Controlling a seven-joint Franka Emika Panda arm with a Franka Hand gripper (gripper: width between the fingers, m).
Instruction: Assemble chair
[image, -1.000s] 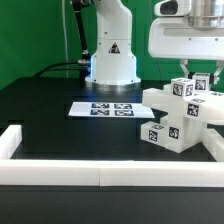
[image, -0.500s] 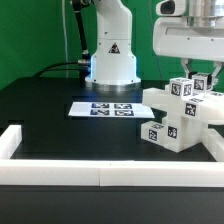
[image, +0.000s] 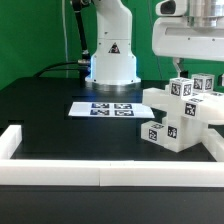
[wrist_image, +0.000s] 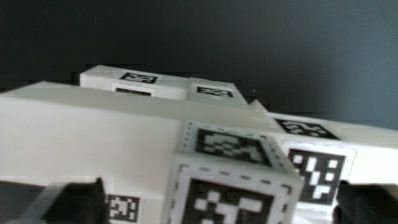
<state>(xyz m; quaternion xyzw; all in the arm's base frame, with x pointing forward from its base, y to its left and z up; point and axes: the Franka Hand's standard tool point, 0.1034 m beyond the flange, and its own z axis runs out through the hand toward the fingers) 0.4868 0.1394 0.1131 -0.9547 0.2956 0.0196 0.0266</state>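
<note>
The chair (image: 178, 118) is a cluster of chunky white tagged blocks joined together at the exterior view's right. An upright tagged piece (image: 193, 87) stands on top of it. My gripper (image: 197, 77) hangs straight above that piece, open, with a finger on either side of its top. In the wrist view the same tagged piece (wrist_image: 231, 178) fills the middle. My gripper (wrist_image: 221, 204) straddles it, and a gap shows between the piece and each dark fingertip (wrist_image: 79, 200). Nothing is held.
The marker board (image: 103, 109) lies flat on the black table, just left of the chair in the exterior view. White border rails run along the front (image: 100, 173) and the left side (image: 10, 140). The arm's white base (image: 111, 55) stands at the back.
The jaws have gone from shut on the upright tagged piece to wide open, letting it go. The piece stays standing on the chair and the arm has hardly moved.
</note>
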